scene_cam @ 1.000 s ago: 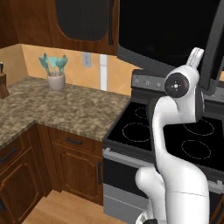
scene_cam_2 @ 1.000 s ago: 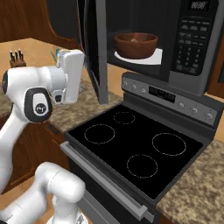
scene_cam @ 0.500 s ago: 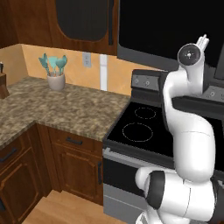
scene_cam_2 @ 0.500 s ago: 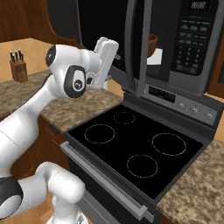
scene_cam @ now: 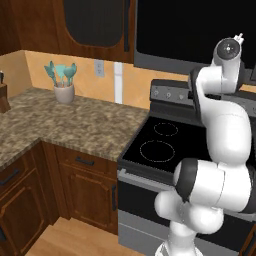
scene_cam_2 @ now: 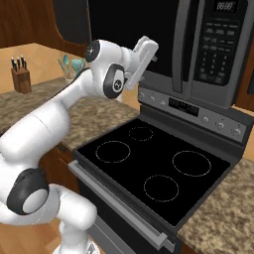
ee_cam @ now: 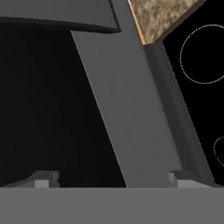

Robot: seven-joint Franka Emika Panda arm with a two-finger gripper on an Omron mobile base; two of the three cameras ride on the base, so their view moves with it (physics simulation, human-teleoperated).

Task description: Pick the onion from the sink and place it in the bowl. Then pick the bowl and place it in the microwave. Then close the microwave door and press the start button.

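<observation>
- We see the claw (scene_cam_2: 149, 47) raised high beside the microwave door (scene_cam_2: 144, 42), its fingers spread about as wide as they go and nothing between them.
- In the hand view the two fingertips (ee_cam: 43, 178) stand far apart at the bottom edge, one to either side of a grey strip of the door's frame, with the dark glass to one side. We cannot tell whether a fingertip is actually touching the door or just beside it.
- The door looks close to shut or fully shut: in the right base view its dark window lies flush with the front of the microwave (scene_cam_2: 213, 49), and we cannot see into the cavity, so the bowl and onion are hidden from us. We judge they are inside behind the door, but the pictures do not prove it.
- The relation the next move turns on: the keypad with the start button (scene_cam_2: 213, 74) lies on the right end of the microwave front, well to the right of the claw and a little lower. The door handle (scene_cam_2: 179, 44), a tall upright bar, stands between them.
- We judge the claw must first make sure the door is pressed home, then travel right along the front, past the handle, to the buttons.
- Below lies the stove (scene_cam_2: 154, 168), its control strip (scene_cam_2: 198, 111) just under the microwave; that panel is not the target.
</observation>
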